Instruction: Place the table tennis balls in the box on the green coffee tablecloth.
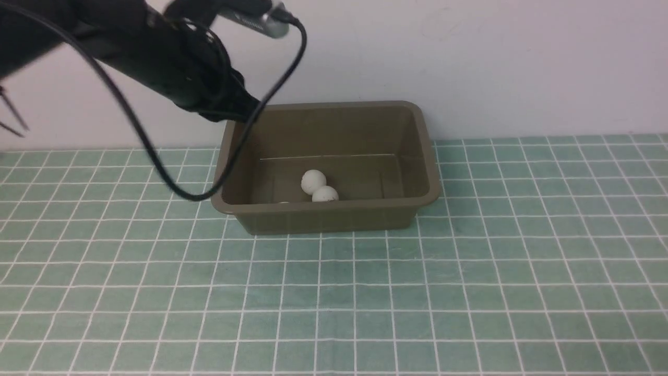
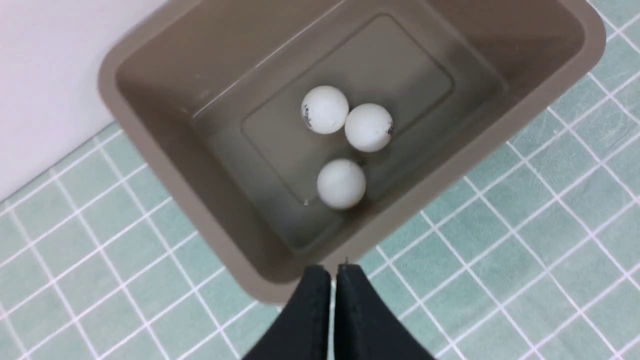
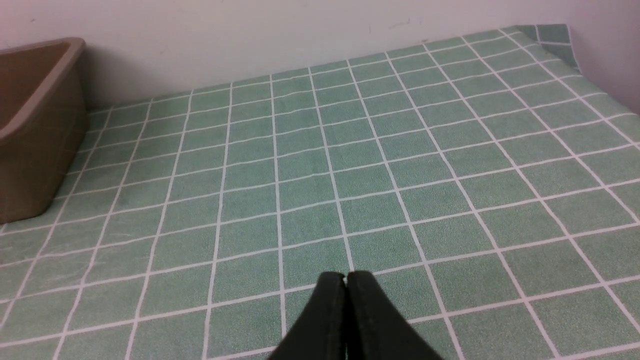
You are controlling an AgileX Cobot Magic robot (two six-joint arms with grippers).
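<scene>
A teal-green checked tablecloth [image 1: 469, 271] covered the table up to a plain pale wall [image 1: 469, 62]. The olive-brown plastic tub [image 1: 425, 156] stood by that wall, holding three matte white table tennis balls [image 2: 341, 183] (two touching). The left gripper [image 2: 333, 272] and right gripper [image 3: 346, 280] were both closed, empty.

I see the table under the green coffee tablecloth [image 1: 469, 271], with only the box [image 1: 334, 219] at twelve o'clock.
</scene>
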